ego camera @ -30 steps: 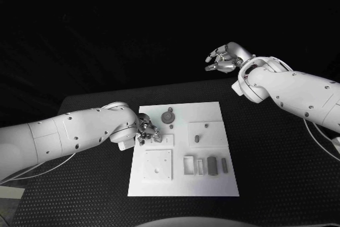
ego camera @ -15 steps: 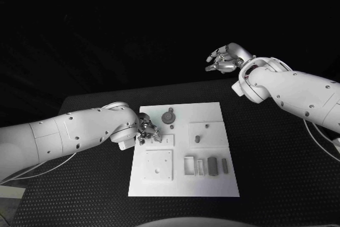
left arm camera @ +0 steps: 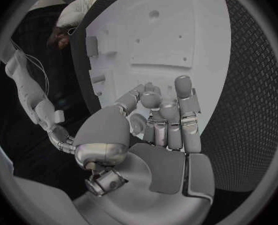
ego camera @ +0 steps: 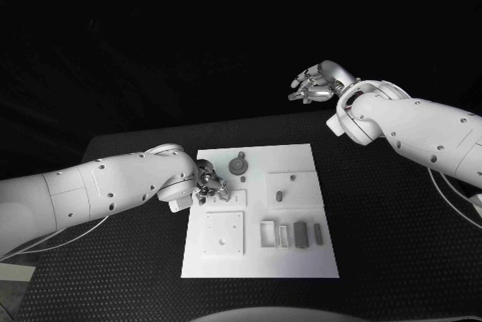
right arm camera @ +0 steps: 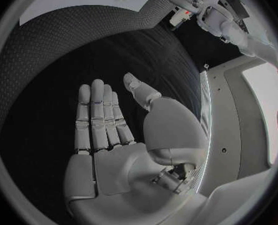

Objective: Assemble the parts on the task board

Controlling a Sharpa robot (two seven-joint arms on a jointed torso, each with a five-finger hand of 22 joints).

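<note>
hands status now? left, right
Left hand: fingers curled at the task board's left edge; holding anything cannot be told.
Right hand: open, empty.

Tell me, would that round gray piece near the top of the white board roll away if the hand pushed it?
Probably not. The round gray part seems to lie flat on the task board, so a push would likely slide it, not roll it. It looks small and stiff, probably light. Tipped on edge, it might roll.
</note>
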